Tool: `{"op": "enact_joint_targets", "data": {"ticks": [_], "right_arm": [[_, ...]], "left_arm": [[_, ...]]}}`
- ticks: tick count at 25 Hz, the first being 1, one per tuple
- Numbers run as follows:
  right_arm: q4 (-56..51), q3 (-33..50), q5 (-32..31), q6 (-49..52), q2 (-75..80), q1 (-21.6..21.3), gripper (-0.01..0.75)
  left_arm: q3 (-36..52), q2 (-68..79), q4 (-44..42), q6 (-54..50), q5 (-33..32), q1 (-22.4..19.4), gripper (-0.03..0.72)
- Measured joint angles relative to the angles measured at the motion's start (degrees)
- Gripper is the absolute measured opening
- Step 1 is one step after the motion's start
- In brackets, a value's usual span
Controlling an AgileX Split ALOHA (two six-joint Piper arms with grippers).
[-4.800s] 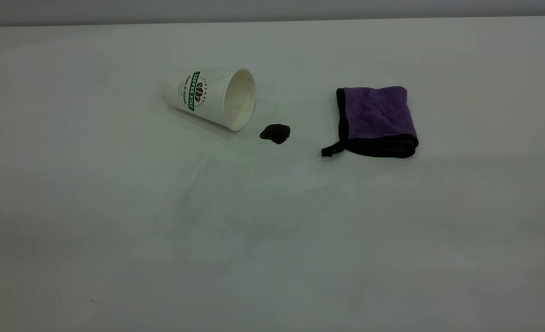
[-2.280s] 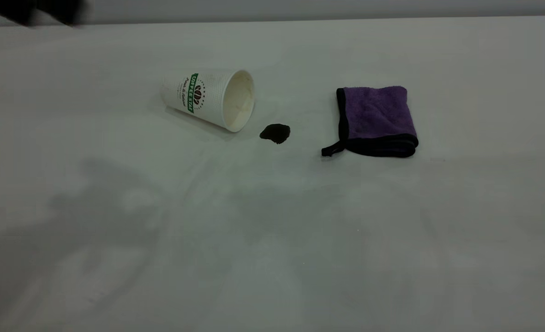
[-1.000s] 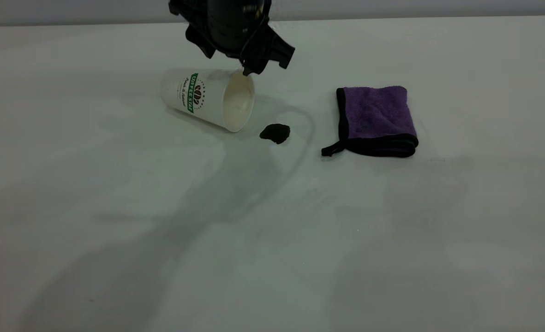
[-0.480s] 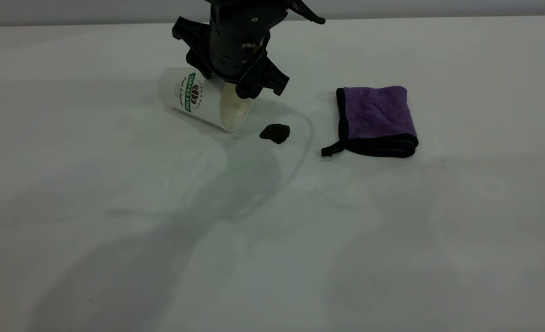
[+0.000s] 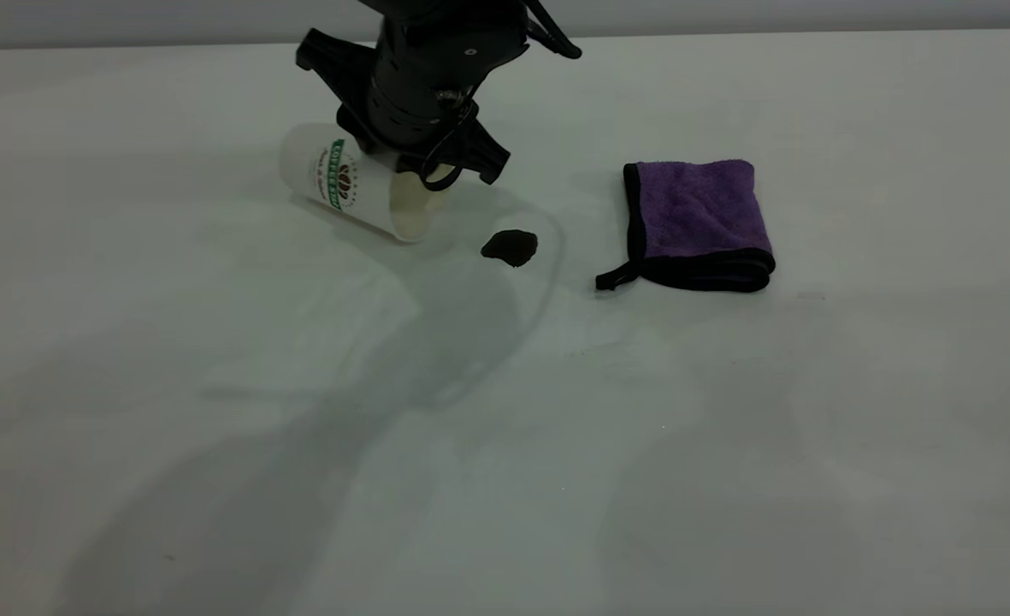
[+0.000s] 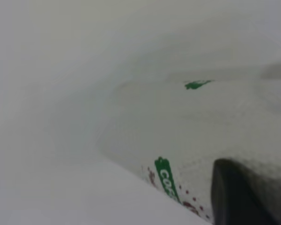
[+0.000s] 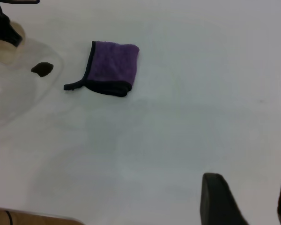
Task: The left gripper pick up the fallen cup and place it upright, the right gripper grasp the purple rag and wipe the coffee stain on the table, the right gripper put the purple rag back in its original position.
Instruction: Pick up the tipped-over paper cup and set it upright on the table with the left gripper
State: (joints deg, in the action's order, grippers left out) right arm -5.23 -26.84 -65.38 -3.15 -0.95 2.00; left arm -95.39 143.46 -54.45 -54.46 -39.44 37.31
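**Step 1 in hand: left claw at the mouth of the fallen cup**

Exterior view. The left gripper [image 5: 426, 175] is down at the upper centre-left of frame, over the open end of the cup [image 5: 338, 178]. Cup is on its side on the table [image 5: 505, 445], base pointing upper left, mouth toward frame centre. One finger looks to reach into the mouth at the rim; the arm body hides the other. Cannot tell whether the claw is closed on the rim or merely around it. Left wrist view shows the cup wall [image 6: 187, 136] filling the frame with one dark finger [image 6: 239, 194] against it, so contact is likely, grip unconfirmed.

Stain [image 5: 510, 246]: small dark blob just right of the cup mouth, not touching. Rag [image 5: 697, 221]: folded, right of centre, well apart from the stain, untouched.

Right gripper [image 7: 246, 197]: seen only at the lower edge of its own wrist view, fingers spread, high above bare table, far from the rag [image 7: 111, 66]. Idle.

Assessment: cup not yet upright; wiping and rag return not begun.

Next move, in my judgement: secure the pinch on the rim, lift, rotate base-down, set it clear of the stain. Risk: thin paper wall may buckle or slip; mouth sits near the stain.
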Motion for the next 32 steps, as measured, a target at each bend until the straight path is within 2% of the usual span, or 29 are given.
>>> {"op": "enact_joint_targets", "data": {"ticks": [3, 8, 10, 13, 15, 19, 24, 28, 32], "right_arm": [[0.0, 0.0, 0.0, 0.0, 0.0, 0.0, 0.346], [0.0, 0.0, 0.0, 0.0, 0.0, 0.0, 0.346], [0.0, 0.0, 0.0, 0.0, 0.0, 0.0, 0.346], [0.0, 0.0, 0.0, 0.0, 0.0, 0.0, 0.346], [0.0, 0.0, 0.0, 0.0, 0.0, 0.0, 0.346], [0.0, 0.0, 0.0, 0.0, 0.0, 0.0, 0.346], [0.0, 0.0, 0.0, 0.0, 0.0, 0.0, 0.346], [0.0, 0.0, 0.0, 0.0, 0.0, 0.0, 0.346], [0.0, 0.0, 0.0, 0.0, 0.0, 0.0, 0.346]], "left_arm": [[-0.2, -0.1, -1.1, 0.5, -3.1, 0.0, 0.111], [-0.3, -2.0, 0.0, 7.3, -8.0, 0.0, 0.048], [-0.8, -3.9, 3.1, 12.9, -9.7, -0.2, 0.016], [-2.9, -6.9, 12.4, 24.2, -11.9, -1.6, 0.009], [-5.0, -8.1, 20.8, 33.4, -13.4, -3.7, 0.009], [-9.5, -8.5, 39.4, 50.4, -17.5, -10.6, 0.009], [-10.2, -8.4, 57.7, 63.5, -17.7, -20.1, 0.009], [-10.2, -8.1, 65.4, 67.6, -15.7, -26.4, 0.009], [-10.2, -6.5, 69.0, 70.9, -13.3, -28.1, 0.009]]}}
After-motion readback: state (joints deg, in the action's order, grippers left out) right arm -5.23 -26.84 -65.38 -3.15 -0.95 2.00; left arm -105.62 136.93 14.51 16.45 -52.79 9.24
